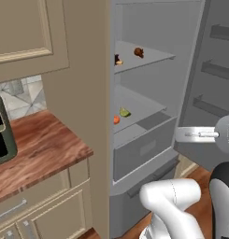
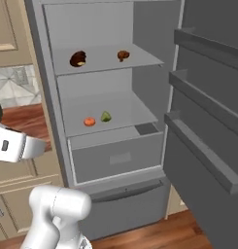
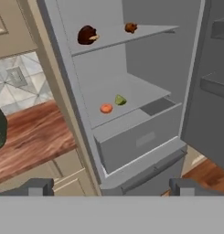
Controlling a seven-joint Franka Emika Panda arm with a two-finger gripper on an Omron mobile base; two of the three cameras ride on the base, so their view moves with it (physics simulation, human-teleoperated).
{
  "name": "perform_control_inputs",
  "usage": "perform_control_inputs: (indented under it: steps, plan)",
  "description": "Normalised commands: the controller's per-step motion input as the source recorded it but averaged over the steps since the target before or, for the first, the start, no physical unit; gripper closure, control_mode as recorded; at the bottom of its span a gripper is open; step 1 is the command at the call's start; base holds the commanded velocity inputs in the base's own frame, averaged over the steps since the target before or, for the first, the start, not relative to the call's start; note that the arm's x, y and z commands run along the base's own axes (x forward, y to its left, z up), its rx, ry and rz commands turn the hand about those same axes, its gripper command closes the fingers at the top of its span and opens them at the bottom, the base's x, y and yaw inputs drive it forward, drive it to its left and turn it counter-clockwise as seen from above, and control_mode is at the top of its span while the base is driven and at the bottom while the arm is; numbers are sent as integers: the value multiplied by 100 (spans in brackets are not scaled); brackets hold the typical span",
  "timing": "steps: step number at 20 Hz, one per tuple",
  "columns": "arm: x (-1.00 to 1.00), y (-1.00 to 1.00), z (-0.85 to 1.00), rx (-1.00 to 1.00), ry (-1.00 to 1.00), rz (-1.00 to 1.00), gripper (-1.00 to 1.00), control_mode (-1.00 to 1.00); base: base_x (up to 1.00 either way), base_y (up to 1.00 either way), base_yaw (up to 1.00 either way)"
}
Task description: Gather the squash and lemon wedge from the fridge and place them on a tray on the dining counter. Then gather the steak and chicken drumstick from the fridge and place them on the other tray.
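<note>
The grey fridge (image 1: 144,149) (image 2: 115,160) (image 3: 136,139) stands open. On its middle shelf lie the small orange squash (image 1: 116,119) (image 2: 89,121) (image 3: 106,108) and, just to its right, the yellow-green lemon wedge (image 1: 125,112) (image 2: 106,116) (image 3: 120,100). The upper shelf holds a dark piece with a pale end, apparently the chicken drumstick (image 2: 78,59) (image 3: 87,34), and a smaller reddish-brown steak (image 1: 139,52) (image 2: 123,55) (image 3: 130,28). My gripper (image 3: 111,187) hangs open and empty, well short of the shelves. Both trays and the dining counter are out of view.
The fridge door (image 2: 203,146) swings out to the right, its shelf rails jutting inward. A wood-grain worktop (image 1: 41,149) on beige cabinets, with a dark green appliance (image 1: 1,130) on it, flanks the fridge on the left. A closed drawer (image 3: 141,137) sits below the middle shelf.
</note>
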Motion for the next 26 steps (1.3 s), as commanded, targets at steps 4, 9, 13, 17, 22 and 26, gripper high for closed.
perform_control_inputs:
  steps: [4,9,13,17,22,26]
  plan:
    - [0,0,0,0,0,0,-100,100,26,-49,21]
    - [0,0,0,0,0,0,-100,100,31,-41,22]
    - [0,0,0,0,0,0,-100,100,36,-32,23]
    - [0,0,0,0,0,0,-100,100,41,-25,25]
    - [0,0,0,0,0,0,-100,100,35,-39,18]
    - [0,0,0,0,0,0,-100,100,45,-33,18]
